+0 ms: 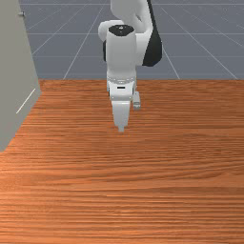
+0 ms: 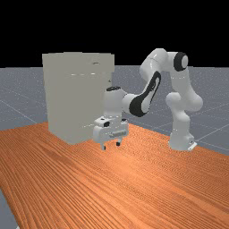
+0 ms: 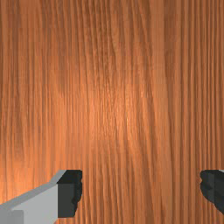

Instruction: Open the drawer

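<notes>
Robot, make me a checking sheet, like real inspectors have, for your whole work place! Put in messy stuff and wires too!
Surface: orange-brown wooden table with long grain lines.
Job's things: pale grey cabinet standing on the table, with a small knob-like piece high on it at the front view's left. I can't tell which part is the drawer.
Clutter: nothing seen.
Gripper: my gripper is above the table, open, fingers wide apart with nothing between them.
Cables: nothing seen.
Surroundings: grey floor with pale grid lines, and black beyond it in the far view.
</notes>
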Robot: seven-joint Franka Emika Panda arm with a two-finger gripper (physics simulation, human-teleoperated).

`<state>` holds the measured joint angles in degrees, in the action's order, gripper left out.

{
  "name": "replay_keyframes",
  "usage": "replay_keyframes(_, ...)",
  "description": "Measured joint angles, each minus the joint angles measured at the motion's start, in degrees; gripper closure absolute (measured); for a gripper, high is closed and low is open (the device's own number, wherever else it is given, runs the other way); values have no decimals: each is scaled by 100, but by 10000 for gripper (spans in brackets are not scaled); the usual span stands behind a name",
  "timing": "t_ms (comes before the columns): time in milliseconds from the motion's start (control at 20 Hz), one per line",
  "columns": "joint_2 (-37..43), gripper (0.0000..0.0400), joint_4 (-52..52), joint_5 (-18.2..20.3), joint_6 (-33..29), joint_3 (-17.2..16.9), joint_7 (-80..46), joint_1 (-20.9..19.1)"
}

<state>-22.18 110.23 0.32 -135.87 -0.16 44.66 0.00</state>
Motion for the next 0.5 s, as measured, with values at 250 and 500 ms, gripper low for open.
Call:
replay_keyframes(250,35,20,95,-194,215,-211,-327,6)
replay_keyframes(500,1709,367,25,-4,1765,-560,-5794,343)
